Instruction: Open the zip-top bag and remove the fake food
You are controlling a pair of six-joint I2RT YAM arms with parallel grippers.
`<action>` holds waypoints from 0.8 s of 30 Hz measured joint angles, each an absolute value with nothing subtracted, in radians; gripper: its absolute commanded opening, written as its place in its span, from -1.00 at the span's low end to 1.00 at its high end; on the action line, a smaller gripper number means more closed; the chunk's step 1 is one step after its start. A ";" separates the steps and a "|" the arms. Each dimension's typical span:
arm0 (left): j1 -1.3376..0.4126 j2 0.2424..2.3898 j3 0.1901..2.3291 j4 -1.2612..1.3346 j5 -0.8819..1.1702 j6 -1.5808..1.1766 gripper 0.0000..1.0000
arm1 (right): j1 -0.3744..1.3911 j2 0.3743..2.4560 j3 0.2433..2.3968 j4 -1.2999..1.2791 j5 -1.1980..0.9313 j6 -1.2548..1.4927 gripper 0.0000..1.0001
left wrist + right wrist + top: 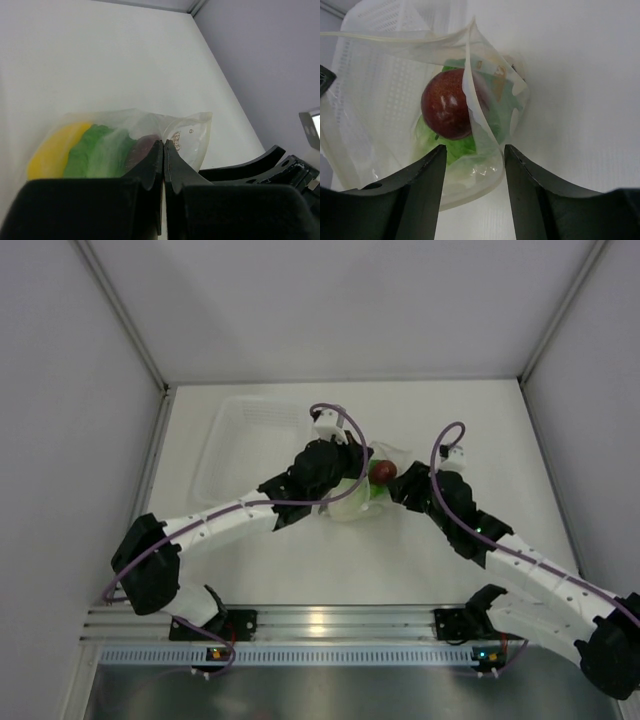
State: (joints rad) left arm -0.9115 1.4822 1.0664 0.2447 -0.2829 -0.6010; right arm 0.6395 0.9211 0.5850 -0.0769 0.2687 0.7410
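Right wrist: zip-top bag [482,125] holds red fruit [446,104] over lettuce [457,148].

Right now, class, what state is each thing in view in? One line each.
zip-top bag: mouth open, food inside.
lettuce leaf: inside the bag.
dark red fruit: inside the bag, on the lettuce leaf.
yellow piece: inside the bag.
left gripper: fingers shut on the bag's plastic.
right gripper: fingers open at the bag's mouth.
clear tray: upright on the table.
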 measured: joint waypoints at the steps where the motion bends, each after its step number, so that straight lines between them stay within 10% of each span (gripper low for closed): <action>1: -0.912 1.482 1.066 0.250 -0.286 -0.606 -1.00 | 0.640 0.919 0.566 -0.048 0.268 0.749 0.01; 5: -0.912 1.482 1.063 0.270 -0.294 -0.629 -1.00 | 0.639 0.929 0.503 0.003 0.269 0.768 -0.05; 12: -0.912 1.482 1.061 0.282 -0.308 -0.641 -1.00 | 0.638 0.971 0.495 0.022 0.300 0.745 -1.00; 24: -0.912 1.482 1.004 0.310 -0.476 -0.614 -1.00 | 0.588 0.790 0.600 -0.324 0.457 0.558 -1.00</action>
State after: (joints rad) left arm -0.9123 1.4822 1.0039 0.3096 -0.4763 -0.6144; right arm 0.5877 0.7902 0.5999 -0.3241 0.4568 0.5583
